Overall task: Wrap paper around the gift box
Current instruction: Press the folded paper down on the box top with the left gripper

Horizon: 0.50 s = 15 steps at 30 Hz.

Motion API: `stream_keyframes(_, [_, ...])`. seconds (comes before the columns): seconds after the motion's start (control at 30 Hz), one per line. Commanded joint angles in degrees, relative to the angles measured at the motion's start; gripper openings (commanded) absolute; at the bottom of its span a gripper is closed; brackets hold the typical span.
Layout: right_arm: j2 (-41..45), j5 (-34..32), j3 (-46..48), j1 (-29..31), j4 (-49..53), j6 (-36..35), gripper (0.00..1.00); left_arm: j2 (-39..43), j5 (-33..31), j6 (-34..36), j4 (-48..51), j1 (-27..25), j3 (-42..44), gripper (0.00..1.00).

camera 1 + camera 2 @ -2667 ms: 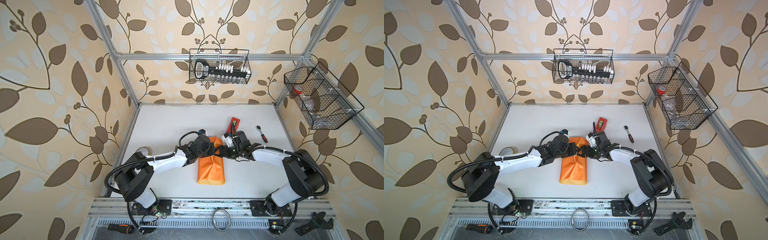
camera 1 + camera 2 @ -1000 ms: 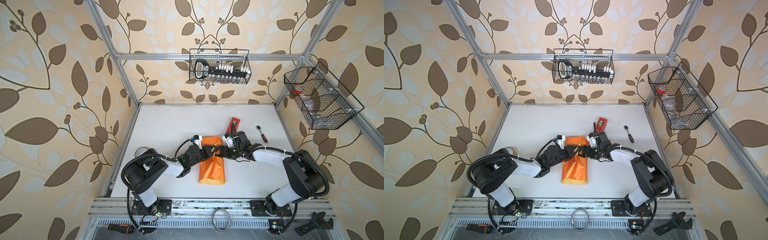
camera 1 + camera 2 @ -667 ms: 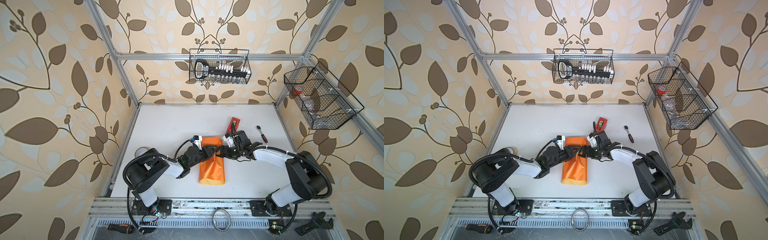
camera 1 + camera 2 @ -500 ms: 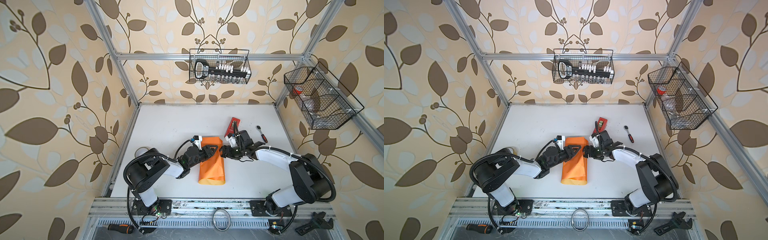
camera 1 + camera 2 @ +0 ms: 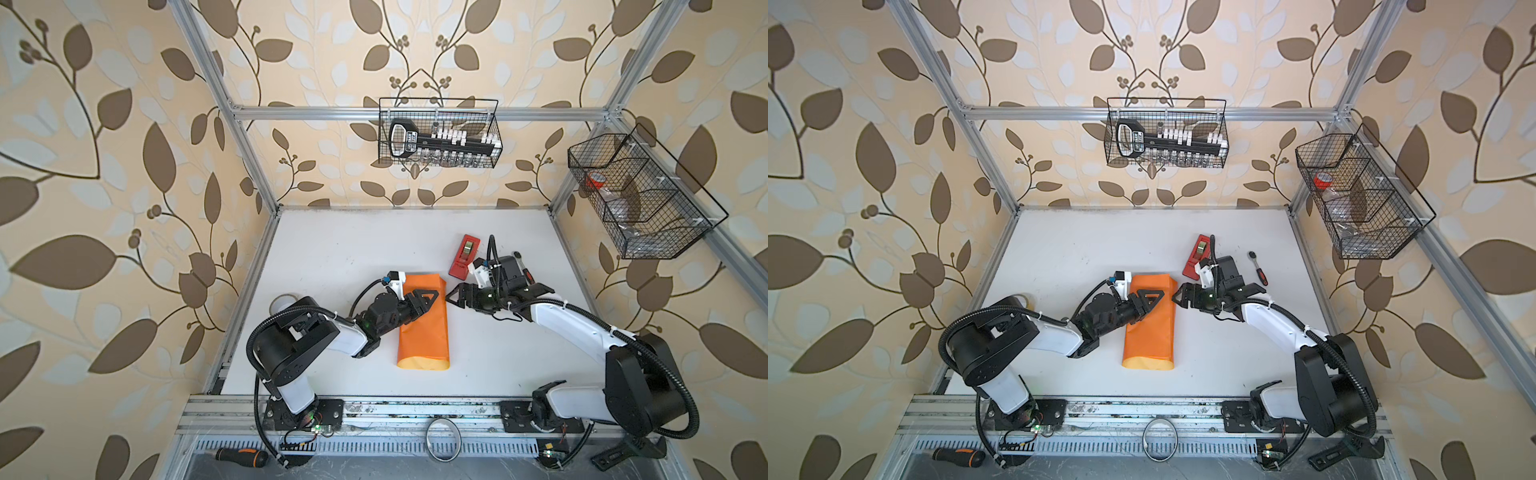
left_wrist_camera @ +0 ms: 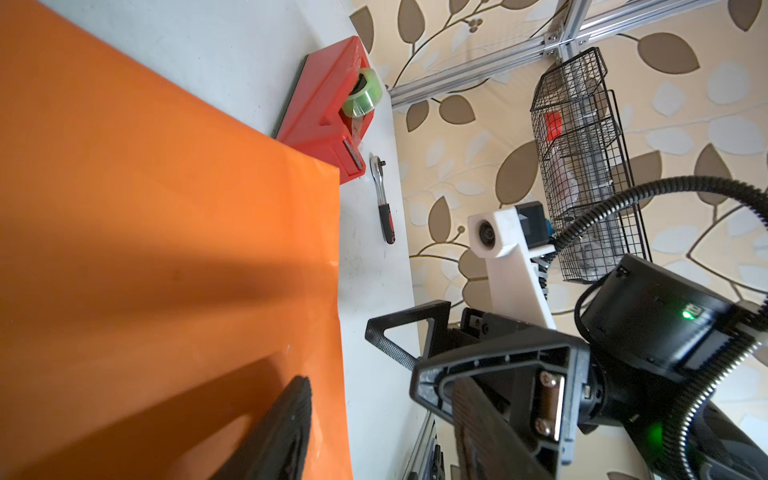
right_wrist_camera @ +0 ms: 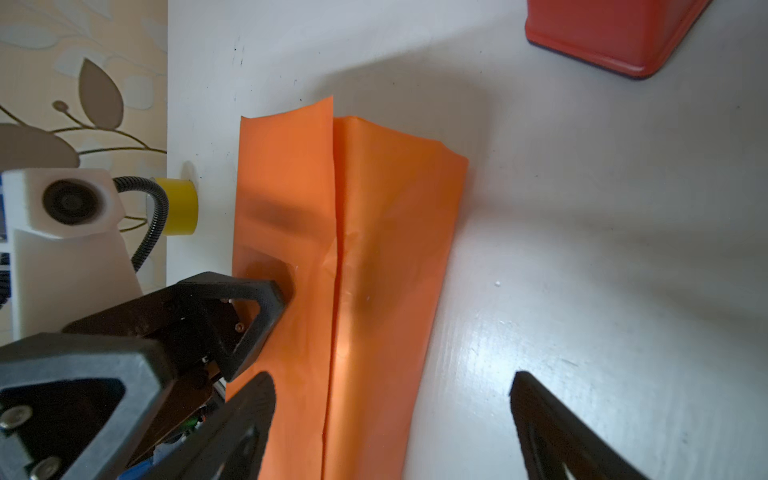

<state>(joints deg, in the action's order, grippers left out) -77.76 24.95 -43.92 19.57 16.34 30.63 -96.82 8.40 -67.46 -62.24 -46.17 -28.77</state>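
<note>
Leaf-patterned walls frame a white surface [image 5: 340, 249]. At its middle the orange paper [image 5: 424, 336] lies wrapped lengthwise into a flat sleeve, seam on top, with the gift box presumably hidden inside. Both ends look unfolded and untaped. The left gripper [image 5: 424, 302] rests on the sleeve's far part, jaws apart. The right gripper [image 5: 455, 297] hangs just right of it, wide and empty, with the red tape dispenser [image 5: 464, 256] beyond.

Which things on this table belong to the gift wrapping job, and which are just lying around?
Part of the job:
- orange paper, folded into a long packet
- red tape dispenser, probably for sealing

Just lying about:
- ratchet wrench
- yellow tape roll
- screwdriver by the front rail
</note>
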Motion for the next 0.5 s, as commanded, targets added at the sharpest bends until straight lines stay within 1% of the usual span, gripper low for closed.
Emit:
stream_keyframes(0.0, [-2.42, 1.44, -0.43, 2.30, -3.50, 1.85, 0.91, -1.80, 2.85, 1.89, 14.07, -1.51, 1.97, 0.57])
stream_keyframes(0.1, [-5.78, 1.52, -1.43, 3.25, -5.27, 2.74, 0.90, -1.52, 2.93, 2.06, 14.33, -1.47, 1.75, 0.57])
stream_keyframes(0.23, [-8.04, -0.31, -0.44, 3.12, -5.88, 2.50, 0.88, -0.68, 2.83, 2.49, 15.60, -1.46, 0.98, 0.57])
stream_keyframes(0.47, [-8.12, -0.99, 6.54, 3.77, -8.59, 2.67, 0.84, 3.19, 3.08, 6.08, 20.69, -1.38, -2.32, 0.60])
